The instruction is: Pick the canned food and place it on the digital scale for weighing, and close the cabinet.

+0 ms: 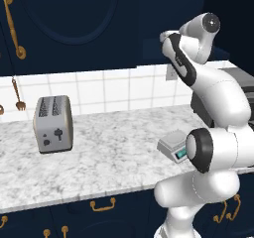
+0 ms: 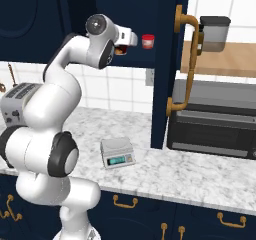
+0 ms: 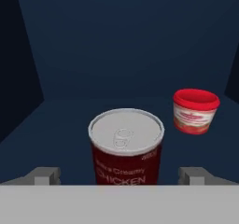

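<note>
The canned food (image 3: 126,146), a dark maroon can with a silvery pull-tab lid, stands upright on the shelf inside the open cabinet. My gripper (image 3: 120,175) is open, one fingertip (image 3: 44,175) well off each side of the can, touching nothing. From the right base, my hand reaches into the cabinet, whose navy door (image 2: 169,59) with its long brass handle (image 2: 187,59) stands swung open. The digital scale (image 2: 117,153) sits bare on the marble counter below, partly hidden behind my arm in the left base view (image 1: 171,144).
A small red-and-white container (image 3: 196,111) stands on the same shelf, right of and behind the can (image 2: 147,41). A grey toaster (image 1: 53,124) sits at the counter's left. A dark oven (image 2: 215,129) stands right of the open door.
</note>
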